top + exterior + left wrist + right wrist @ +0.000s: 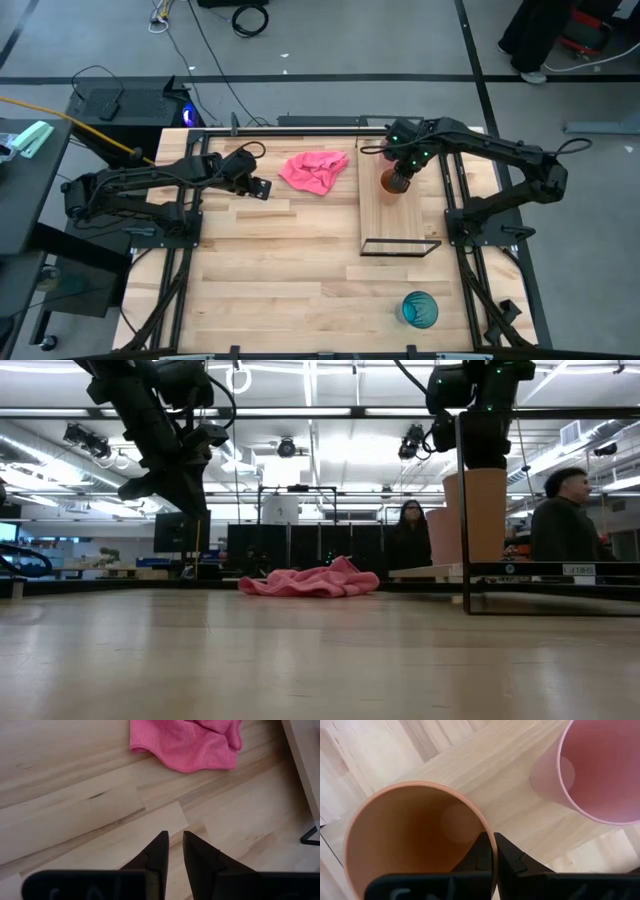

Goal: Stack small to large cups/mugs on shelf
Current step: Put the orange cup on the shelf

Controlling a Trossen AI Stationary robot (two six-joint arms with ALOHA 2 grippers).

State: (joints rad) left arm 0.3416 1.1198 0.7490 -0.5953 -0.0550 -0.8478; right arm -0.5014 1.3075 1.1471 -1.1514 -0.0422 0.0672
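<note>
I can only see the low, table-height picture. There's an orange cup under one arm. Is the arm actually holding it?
Observer: Yes. The right wrist view shows the right gripper pinching the orange cup by its rim, one finger inside and one outside.
Operator: And the pinkish cup next to it, are they touching?
Observer: No. The pink cup stands apart from it, with bare shelf showing between them.
Operator: Are there any other cups?
Observer: One. The high view shows a teal cup upright on the tabletop, off the shelf, near the table's front edge.
</note>
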